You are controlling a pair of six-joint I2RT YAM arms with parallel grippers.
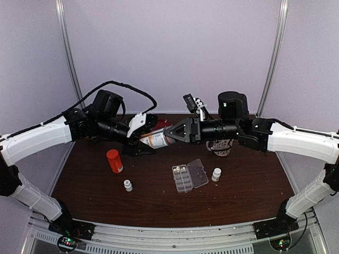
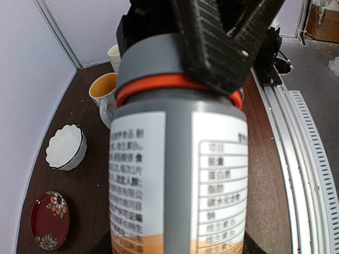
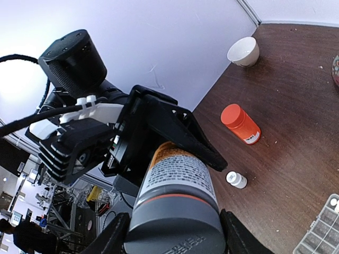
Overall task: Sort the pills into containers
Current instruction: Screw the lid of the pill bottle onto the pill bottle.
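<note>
Two robot arms meet above a dark worktop (image 1: 249, 185), sharing one grey-capped bottle (image 1: 156, 138) held sideways in the air. The left gripper (image 1: 144, 138) pinches its labelled body and the right gripper (image 1: 170, 133) pinches its cap. The bottle fills the middle of the left wrist view, hiding that gripper's own fingers. Below the right gripper lies one open clear pill box (image 1: 183, 180), cut off in the right wrist view. The pills (image 3: 332, 201) in its cells are pale specks, too small to count. One orange-red bottle (image 1: 114, 161) sits below the left gripper. Two small white bottles (image 1: 127, 185) stand there, one below each gripper.
</note>
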